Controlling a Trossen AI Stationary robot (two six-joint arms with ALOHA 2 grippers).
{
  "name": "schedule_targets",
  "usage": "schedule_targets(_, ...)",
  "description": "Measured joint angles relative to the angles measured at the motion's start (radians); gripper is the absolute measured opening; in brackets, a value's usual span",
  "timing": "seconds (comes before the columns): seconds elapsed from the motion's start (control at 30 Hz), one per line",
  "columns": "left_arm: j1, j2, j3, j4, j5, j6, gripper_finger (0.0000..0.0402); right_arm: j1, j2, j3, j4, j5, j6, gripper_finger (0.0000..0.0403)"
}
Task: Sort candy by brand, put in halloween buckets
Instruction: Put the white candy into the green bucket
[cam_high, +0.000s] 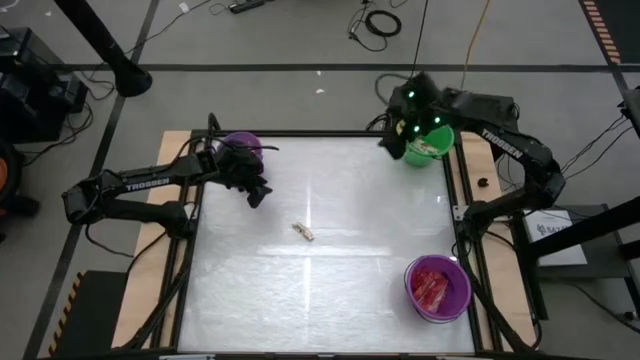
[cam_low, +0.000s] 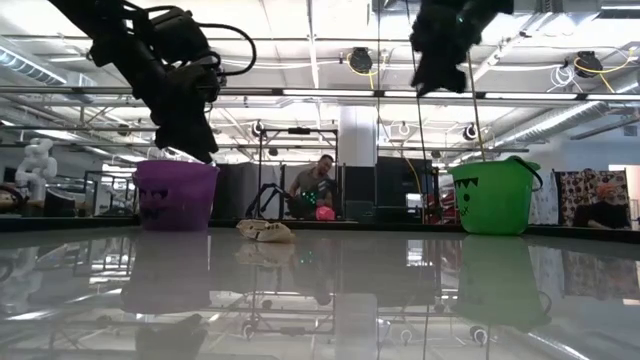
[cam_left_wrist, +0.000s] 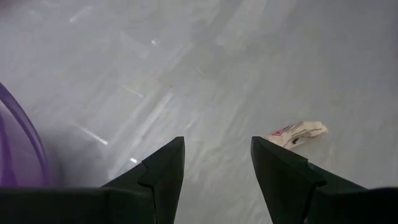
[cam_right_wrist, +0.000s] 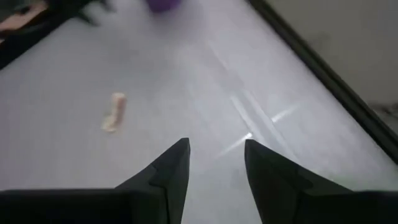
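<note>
Fingers, left: the left gripper (cam_left_wrist: 214, 168) shows two dark fingers spread apart, nothing between them, over bare surface (cam_left_wrist: 249, 62).
Fingers, right: the right gripper (cam_right_wrist: 214, 165) shows its fingers parted too, nothing held.
Candy: one tan piece (cam_high: 304, 231) lies alone near the centre of the high view; in the low view it sits left of centre, between the purple and green buckets.
Left gripper place: upper left of the high view, just beside the purple bucket (cam_high: 241, 146), raised off the surface in the low view.
Right gripper place: upper right of the high view, at the green bucket (cam_high: 430, 145), hanging high above it in the low view.
Second purple bucket (cam_high: 438, 288): lower right of the high view, red packets (cam_high: 432, 287) inside.
Room: people (cam_low: 316, 187) sit beyond the surface.
</note>
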Motion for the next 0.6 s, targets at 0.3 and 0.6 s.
schedule_targets(0.3, -0.001, 0.000, 0.000, 0.029, -0.013, 0.057, 0.0191, 0.320, 0.007, -0.076, 0.270, -0.003, -0.055, 0.0146)
schedule_targets(0.6, -0.002, 0.000, 0.000, 0.031, -0.013, 0.056, 0.0191, 0.524, 0.094, -0.196, 0.525, 0.000, -0.056, 0.0146)
